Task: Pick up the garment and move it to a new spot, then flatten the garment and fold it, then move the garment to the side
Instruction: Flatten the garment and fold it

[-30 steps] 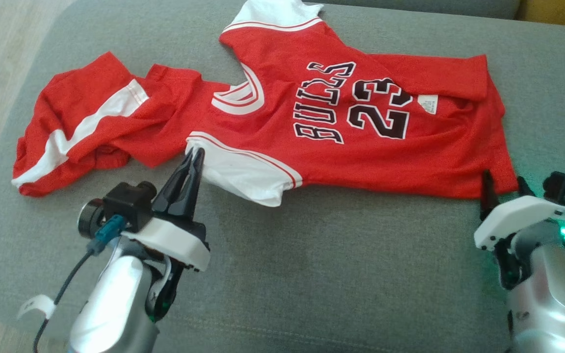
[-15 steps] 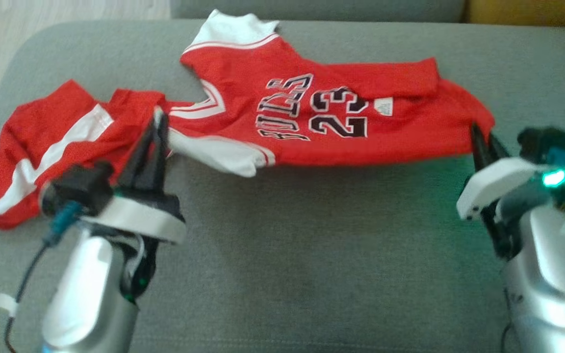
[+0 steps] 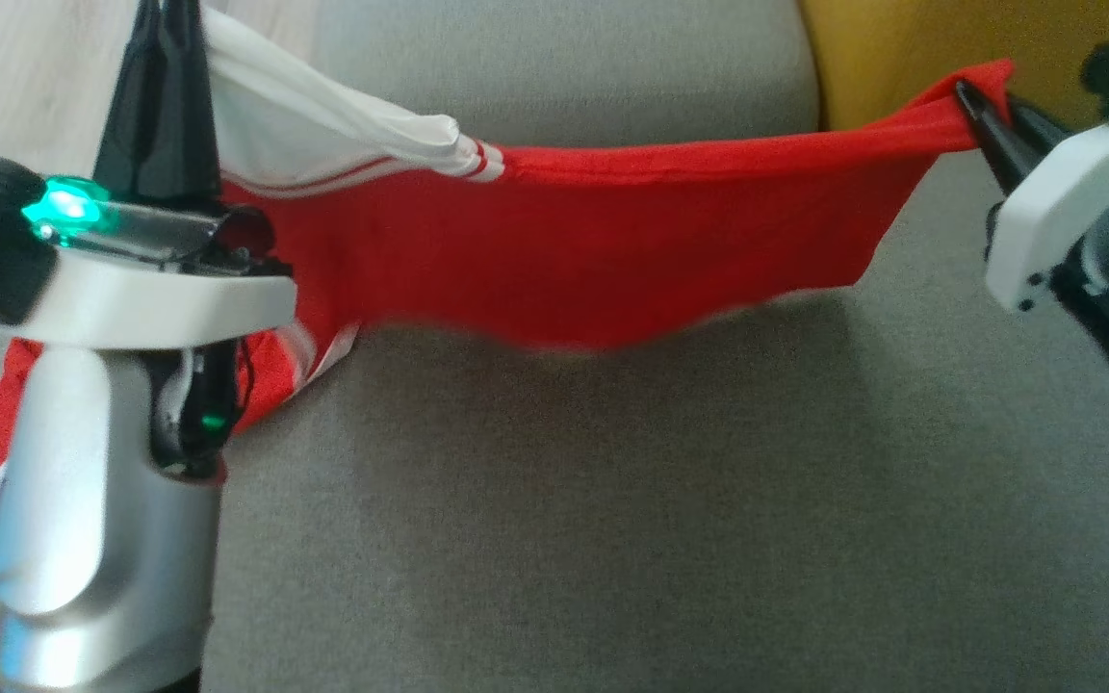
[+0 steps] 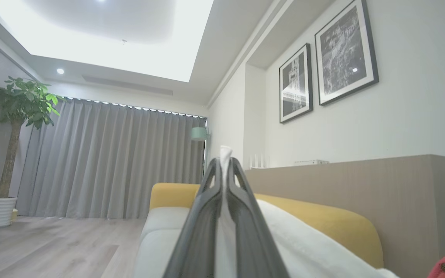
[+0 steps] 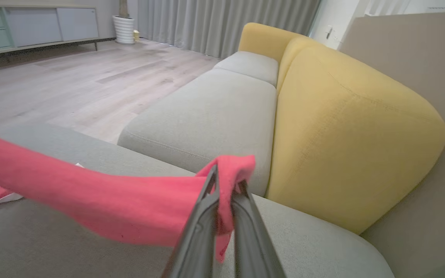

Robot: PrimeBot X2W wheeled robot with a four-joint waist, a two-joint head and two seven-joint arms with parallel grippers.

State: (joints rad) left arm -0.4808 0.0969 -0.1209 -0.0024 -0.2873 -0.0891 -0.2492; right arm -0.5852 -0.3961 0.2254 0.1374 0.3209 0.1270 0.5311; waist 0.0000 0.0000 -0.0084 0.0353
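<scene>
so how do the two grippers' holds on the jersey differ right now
The left gripper pinches the jersey's white sleeve; the right gripper pinches a red corner. In the head view the left gripper's fingers point straight up, the right gripper's slant up and left. Both are shut on the jersey, holding it stretched between them over the grey sofa cushion.

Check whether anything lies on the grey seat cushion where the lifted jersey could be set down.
Red shorts lie at its left; the rest is clear. The jersey hangs between the left gripper and right gripper, both shut on it, over the seat cushion.
</scene>
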